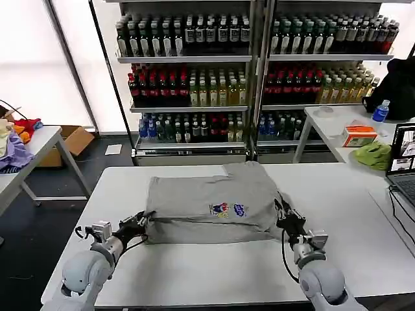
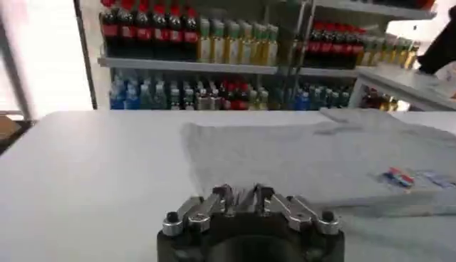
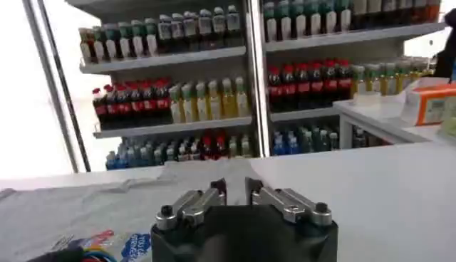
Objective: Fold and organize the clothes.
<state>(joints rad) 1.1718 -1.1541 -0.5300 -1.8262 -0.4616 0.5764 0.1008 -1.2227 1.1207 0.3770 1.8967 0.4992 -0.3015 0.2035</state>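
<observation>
One of the clothes, a light grey shirt (image 1: 207,194), lies folded into a rectangle in the middle of the white table (image 1: 207,272), its small multicoloured print (image 1: 228,210) facing up near the front edge. At the shirt's near left corner my left gripper (image 1: 141,222) is open at the cloth. In the left wrist view a bunch of the shirt (image 2: 306,156) sits between the left gripper's (image 2: 244,194) fingers. My right gripper (image 1: 283,217) is open at the near right corner. The right wrist view has the right gripper (image 3: 234,189) open above the shirt's (image 3: 85,206) edge.
Tall shelves of bottles (image 1: 246,71) stand behind the table. A side table (image 1: 337,129) at right carries an orange box (image 1: 358,135), a green cloth (image 1: 373,155) and a laptop (image 1: 403,162). Another table at left holds coloured clothes (image 1: 16,139). Bare tabletop lies in front of the shirt.
</observation>
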